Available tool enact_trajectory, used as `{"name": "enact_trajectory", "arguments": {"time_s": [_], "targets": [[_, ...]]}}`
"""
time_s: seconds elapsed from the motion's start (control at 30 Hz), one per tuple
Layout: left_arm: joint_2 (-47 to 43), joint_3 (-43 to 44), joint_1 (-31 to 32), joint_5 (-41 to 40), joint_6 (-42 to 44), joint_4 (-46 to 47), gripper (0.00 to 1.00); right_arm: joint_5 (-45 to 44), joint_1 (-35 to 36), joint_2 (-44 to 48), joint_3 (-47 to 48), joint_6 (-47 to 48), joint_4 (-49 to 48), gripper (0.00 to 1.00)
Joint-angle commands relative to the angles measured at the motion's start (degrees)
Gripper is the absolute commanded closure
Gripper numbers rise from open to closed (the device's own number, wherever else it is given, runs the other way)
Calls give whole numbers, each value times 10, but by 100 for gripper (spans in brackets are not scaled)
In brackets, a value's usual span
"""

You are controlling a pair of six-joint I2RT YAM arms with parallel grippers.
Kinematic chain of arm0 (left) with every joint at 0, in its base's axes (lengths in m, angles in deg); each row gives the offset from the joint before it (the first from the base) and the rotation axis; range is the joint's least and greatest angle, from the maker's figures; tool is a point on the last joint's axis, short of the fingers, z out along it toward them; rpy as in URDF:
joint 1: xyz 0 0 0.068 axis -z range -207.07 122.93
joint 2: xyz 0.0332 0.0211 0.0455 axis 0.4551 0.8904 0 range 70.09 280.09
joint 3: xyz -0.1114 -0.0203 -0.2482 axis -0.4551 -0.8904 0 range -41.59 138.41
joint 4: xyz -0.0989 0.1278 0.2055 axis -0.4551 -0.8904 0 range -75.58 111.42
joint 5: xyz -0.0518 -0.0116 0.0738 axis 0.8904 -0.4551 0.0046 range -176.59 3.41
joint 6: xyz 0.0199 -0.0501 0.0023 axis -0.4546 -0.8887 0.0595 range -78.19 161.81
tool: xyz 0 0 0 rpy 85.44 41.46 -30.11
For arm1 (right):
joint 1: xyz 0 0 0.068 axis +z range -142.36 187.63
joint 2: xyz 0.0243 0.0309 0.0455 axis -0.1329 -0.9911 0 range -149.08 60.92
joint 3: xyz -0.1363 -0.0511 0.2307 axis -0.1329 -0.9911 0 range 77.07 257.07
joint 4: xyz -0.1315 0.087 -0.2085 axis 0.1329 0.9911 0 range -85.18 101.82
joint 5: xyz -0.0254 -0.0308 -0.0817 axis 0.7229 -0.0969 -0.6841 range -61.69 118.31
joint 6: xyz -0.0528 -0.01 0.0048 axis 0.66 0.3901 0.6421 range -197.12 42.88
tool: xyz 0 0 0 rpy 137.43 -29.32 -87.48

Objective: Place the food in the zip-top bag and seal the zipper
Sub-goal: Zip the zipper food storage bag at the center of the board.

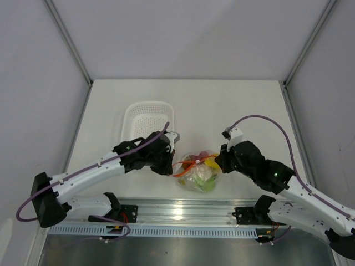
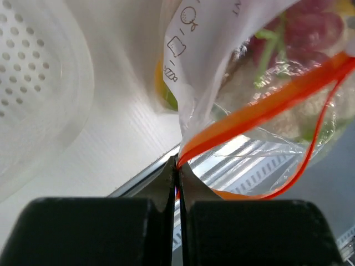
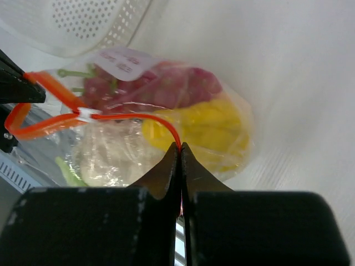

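The left claw (image 2: pixel 177 164) is clamped on one end of the zipper (image 2: pixel 260 111) and the right claw (image 3: pixel 180 147) on the other, the bag (image 1: pixel 199 177) of food (image 3: pixel 213 124) slung between them, just beyond their tips.

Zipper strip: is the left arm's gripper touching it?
Touching. The left wrist view shows the left gripper, jaws shut, pinching the end of the orange zipper.
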Motion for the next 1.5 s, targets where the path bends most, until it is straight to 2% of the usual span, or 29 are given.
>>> {"name": "enact_trajectory", "arguments": {"time_s": [0.0, 0.03, 0.13, 0.27, 0.4, 0.53, 0.67, 0.7, 0.73, 0.77, 0.8, 0.83, 0.93, 1.13, 1.27, 1.47], "targets": [[-43, 37, -2, -7, 14, -30, 99, -2, -6, 23, 43, 12, -2, 100], [-75, 77, 1, -10, 13, -41, 99, -2, -6, 32, 71, 14, 18, 100], [-121, 107, 4, -18, 10, -55, 99, -2, -6, 53, 94, 17, 33, 100], [-89, 90, -12, -38, 23, -82, 99, 0, -17, 39, 61, 22, 13, 100], [-137, 74, 1, -19, 11, -38, 99, 20, -3, 45, 78, 13, 0, 100], [-123, 69, -4, -29, 35, -66, 99, 40, -22, 28, 75, 34, 5, 100], [-173, 21, -2, 6, 92, 36, 99, 131, -23, 12, 77, 48, -1, 100], [-182, 16, -2, 3, 111, 74, 96, 136, -24, 4, 84, 51, 3, 100], [-195, 9, -1, 3, 120, 93, 81, 142, -24, 2, 88, 51, 12, 100], [-197, 9, 0, 5, 133, 113, 73, 150, -24, -1, 90, 55, 14, 100], [-198, 9, 3, 7, 139, 153, 50, 162, -24, -3, 95, 56, 17, 100], [-189, 9, 8, 10, 144, 175, 42, 166, -24, -3, 96, 57, 20, 100], [-142, 16, 51, 8, 165, 221, 33, 175, -24, -8, 104, 61, 28, 100], [-57, 40, 147, -102, 212, 245, 26, 180, -25, -13, 111, 54, 46, 100], [-38, 16, 175, -151, 212, 275, 23, 181, -26, -18, 113, 48, 53, 100], [-16, -7, 177, -153, 205, 278, 24, 189, -28, -13, 112, 42, 49, 100]]}}
